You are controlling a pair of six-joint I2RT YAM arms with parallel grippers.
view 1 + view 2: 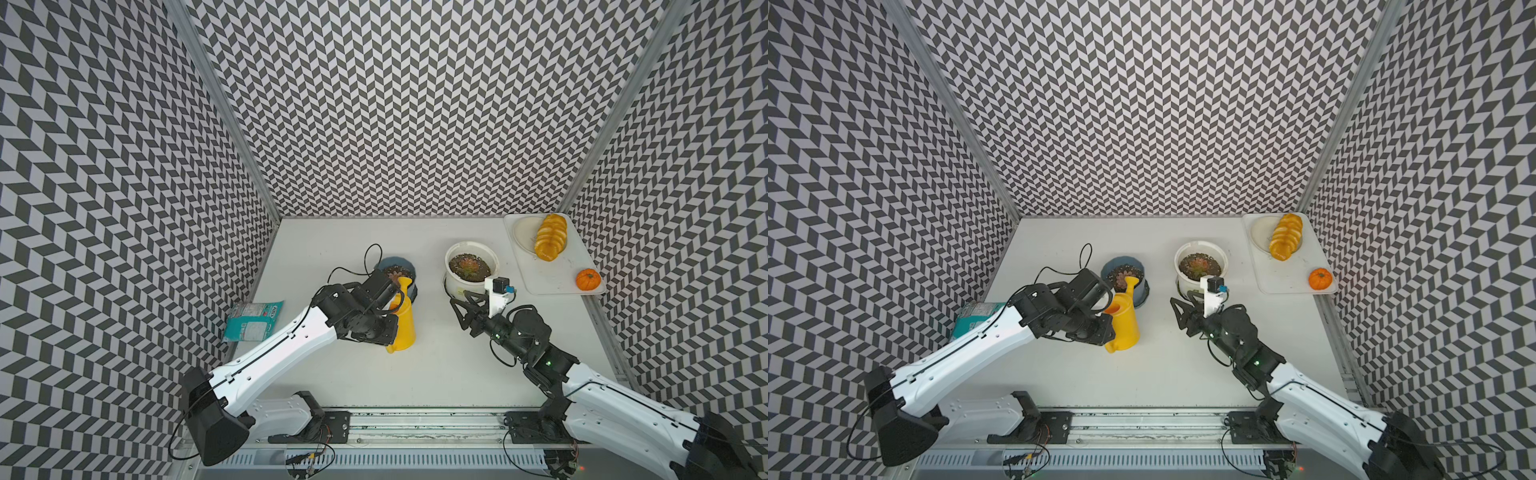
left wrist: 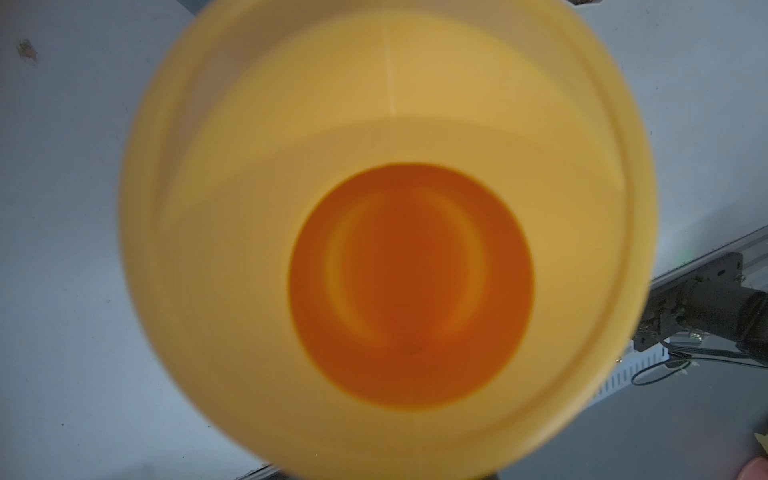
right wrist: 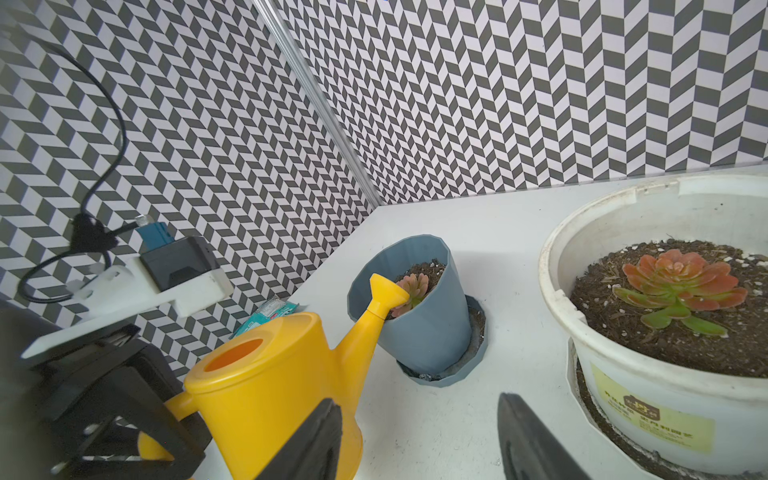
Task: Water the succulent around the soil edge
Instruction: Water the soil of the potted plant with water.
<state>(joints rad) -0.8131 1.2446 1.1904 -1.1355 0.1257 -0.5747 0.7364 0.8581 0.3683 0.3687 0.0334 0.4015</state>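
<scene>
I see left gripper (image 1: pixel 1100 322) clamped on yellow watering can (image 1: pixel 1124 322), apparently by handle; spout over succulent (image 3: pixel 411 291) in blue-grey pot (image 3: pixel 419 328), frame centre. Right gripper (image 3: pixel 419 436) spread, empty.

You have a white table (image 1: pixel 436 374) boxed in by chevron-patterned walls. On it, toward your left, a blue-grey saucer (image 3: pixel 465 365) sits under the blue-grey pot (image 3: pixel 424 332). Near it, more to the right, a white pot (image 1: pixel 471 259) stands on its own saucer. A white board (image 1: pixel 552 270) lies in the far right corner, carrying a plate (image 1: pixel 524 232), a loaf (image 1: pixel 550 237) and a small pumpkin (image 1: pixel 588 279). A teal packet (image 1: pixel 253 320) lies at the left edge against the wall.
</scene>
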